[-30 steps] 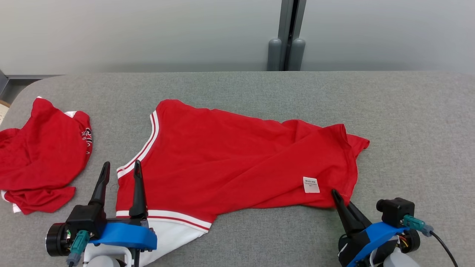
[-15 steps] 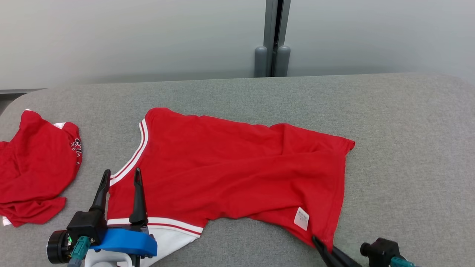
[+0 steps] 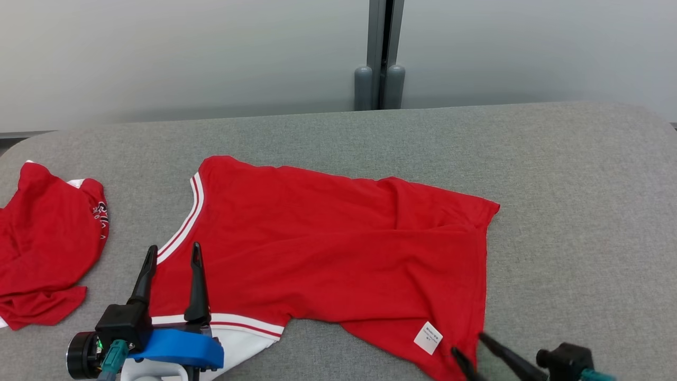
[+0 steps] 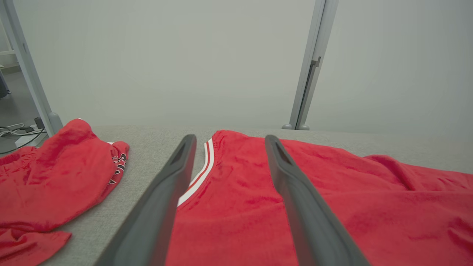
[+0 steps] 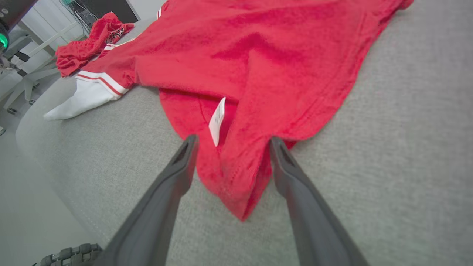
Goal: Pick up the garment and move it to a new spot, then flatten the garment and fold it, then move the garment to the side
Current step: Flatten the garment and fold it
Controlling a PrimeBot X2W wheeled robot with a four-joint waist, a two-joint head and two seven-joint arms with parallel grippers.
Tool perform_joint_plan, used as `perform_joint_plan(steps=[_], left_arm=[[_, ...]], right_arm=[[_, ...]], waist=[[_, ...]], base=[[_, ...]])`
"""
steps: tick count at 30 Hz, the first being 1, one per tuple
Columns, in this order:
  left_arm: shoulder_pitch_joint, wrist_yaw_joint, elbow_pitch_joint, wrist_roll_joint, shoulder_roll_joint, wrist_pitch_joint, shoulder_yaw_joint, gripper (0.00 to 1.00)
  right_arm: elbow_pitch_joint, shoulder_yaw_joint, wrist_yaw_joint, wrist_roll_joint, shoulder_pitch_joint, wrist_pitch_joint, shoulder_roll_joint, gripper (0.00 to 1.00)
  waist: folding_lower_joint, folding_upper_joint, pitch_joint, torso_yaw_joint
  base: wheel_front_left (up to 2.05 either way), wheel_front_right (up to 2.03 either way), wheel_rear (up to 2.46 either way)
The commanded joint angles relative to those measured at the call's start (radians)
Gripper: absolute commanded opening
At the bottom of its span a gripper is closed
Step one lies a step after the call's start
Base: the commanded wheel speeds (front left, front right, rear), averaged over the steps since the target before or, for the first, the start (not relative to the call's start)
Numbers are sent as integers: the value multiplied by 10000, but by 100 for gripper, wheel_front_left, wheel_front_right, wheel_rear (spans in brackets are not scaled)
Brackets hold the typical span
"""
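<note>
Garment (image 3: 328, 248) lies lengthwise left-to-right, striped end left, hem right; fingers of left gripper (image 3: 172, 248) and right gripper (image 3: 467, 343) apart.

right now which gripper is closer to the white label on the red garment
Right. The right gripper, open, sits at the near hem corner of the garment, just beside the white label. The left gripper hovers over the striped trim at the opposite end.
</note>
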Motion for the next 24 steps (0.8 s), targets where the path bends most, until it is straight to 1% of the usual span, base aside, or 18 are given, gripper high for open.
perform_joint_plan(steps=[1,7,10,12,15,18,24], left_arm=[[11,-1,-32,5,-3,-47,29,100],[-31,29,-88,25,-3,-47,20,100],[-108,13,-100,59,-3,-49,21,100],[-182,-8,-91,80,-3,-47,2,100],[-303,-55,-57,86,-5,-47,-58,100],[-446,-60,-40,99,-3,-49,-98,100],[-657,-49,-49,65,-3,-47,-161,100]], right_arm=[[-151,-334,1,-141,-117,-50,4,100],[-678,-2638,1,-1436,-169,-54,251,100],[-694,-3446,1,-2040,-593,-55,434,100],[-543,-3965,1,-2351,-1004,-54,694,100],[48,-4342,1,-2706,-1767,-52,960,100],[811,-4399,1,-3004,-2648,-47,1146,100],[2898,-4442,1,-3201,-4275,277,1224,100]], waist=[[0,0,1,-7],[0,0,85,41],[0,0,207,68],[0,0,265,101],[0,0,380,207],[0,0,499,333],[0,0,782,620]], base=[[0,0,0],[0,0,0],[0,0,0],[0,0,0],[0,0,0],[0,0,0],[0,0,0]])
